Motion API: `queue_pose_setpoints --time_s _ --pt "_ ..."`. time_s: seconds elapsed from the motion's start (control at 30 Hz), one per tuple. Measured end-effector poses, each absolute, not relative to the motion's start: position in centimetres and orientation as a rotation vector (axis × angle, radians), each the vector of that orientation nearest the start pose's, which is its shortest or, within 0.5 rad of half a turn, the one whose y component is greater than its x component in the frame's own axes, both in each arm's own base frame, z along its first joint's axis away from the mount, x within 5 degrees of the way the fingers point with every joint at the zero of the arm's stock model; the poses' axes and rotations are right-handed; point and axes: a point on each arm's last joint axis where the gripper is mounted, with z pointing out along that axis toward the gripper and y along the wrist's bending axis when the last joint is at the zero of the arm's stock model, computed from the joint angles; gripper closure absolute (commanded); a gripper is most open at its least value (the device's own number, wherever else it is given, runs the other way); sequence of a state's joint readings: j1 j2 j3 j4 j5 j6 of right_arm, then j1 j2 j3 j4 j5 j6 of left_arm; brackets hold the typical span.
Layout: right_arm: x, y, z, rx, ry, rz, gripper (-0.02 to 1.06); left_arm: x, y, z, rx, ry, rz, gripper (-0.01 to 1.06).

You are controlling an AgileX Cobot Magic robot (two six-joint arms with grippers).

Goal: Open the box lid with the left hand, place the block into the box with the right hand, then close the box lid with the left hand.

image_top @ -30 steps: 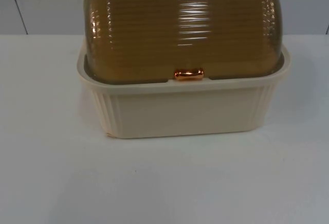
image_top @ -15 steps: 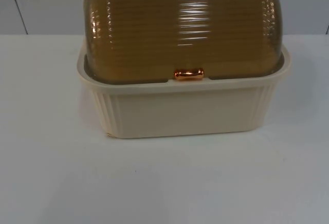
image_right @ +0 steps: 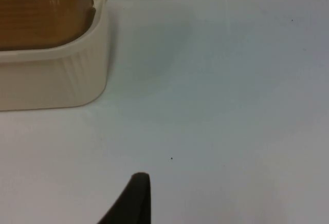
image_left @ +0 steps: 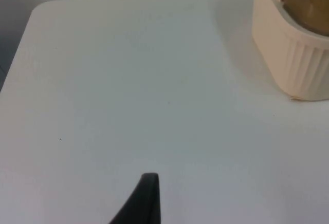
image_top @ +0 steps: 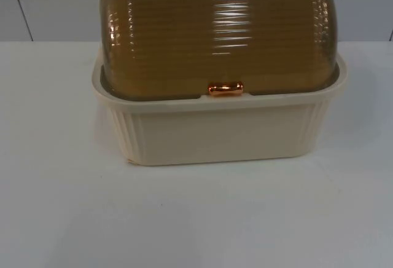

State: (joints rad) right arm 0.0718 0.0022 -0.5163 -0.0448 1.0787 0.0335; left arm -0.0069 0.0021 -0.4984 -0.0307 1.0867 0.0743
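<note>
A cream ribbed box stands at the middle of the white table, toward the back. Its brown see-through ribbed lid is domed and lies shut on the rim. A small copper handle sits at the lid's front edge. My left gripper hangs over bare table to the left of the box, well apart from it. My right gripper hangs over bare table on the box's right side, with the lid also in its view. Both arms wait.
The white table stretches in front of the box and to both sides. A grey partition wall closes the back. The table's rounded far-left corner shows in the left wrist view.
</note>
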Motion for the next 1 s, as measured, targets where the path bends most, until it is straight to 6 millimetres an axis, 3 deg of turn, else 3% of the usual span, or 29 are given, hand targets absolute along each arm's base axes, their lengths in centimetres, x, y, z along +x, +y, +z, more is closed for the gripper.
queue_pose_setpoints --time_s 1.0 --pt "-0.7 -0.41 28.03 -0.034 2.048 0.011 0.0 -0.54 -0.23 27.48 0.041 2.073 0.034 0.05"
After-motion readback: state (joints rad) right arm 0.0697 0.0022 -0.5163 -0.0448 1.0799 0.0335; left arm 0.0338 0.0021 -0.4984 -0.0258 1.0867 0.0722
